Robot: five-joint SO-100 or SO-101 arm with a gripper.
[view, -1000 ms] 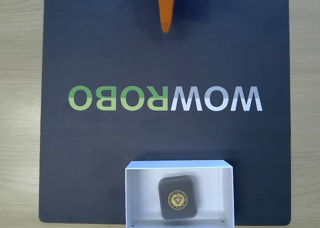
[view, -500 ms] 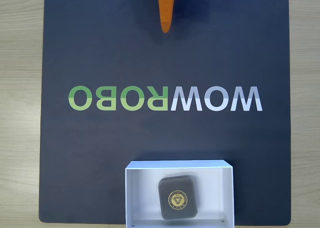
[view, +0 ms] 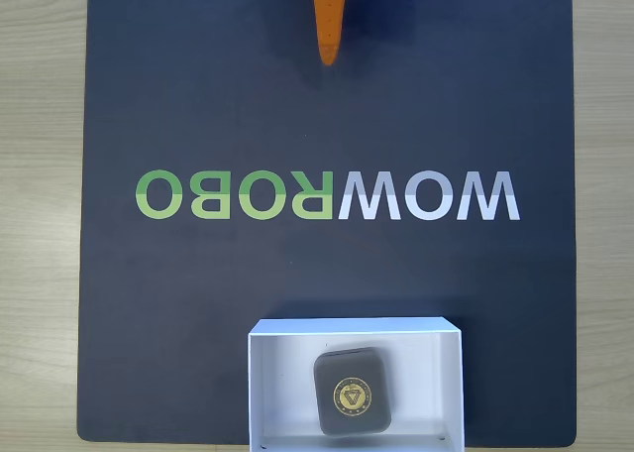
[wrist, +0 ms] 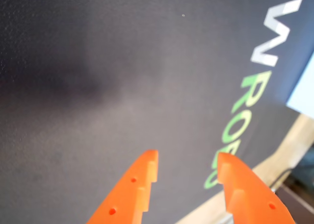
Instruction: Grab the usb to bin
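Fixed view: the usb point(view: 353, 392) lies inside the bin point(view: 260, 385) at six o'clock on the mat point(view: 198, 105). The gripper point(wrist: 187, 166) sits at twelve o'clock, well apart, jaws parted and empty. Task appears complete.

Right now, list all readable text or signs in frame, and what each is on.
"WOWROBO" on the dark mat, upside down in the fixed view; partly seen, "W" and "ROB", in the wrist view.
Triangle sign on the gold emblem of the usb in the bin; any lettering around it is too small to read.
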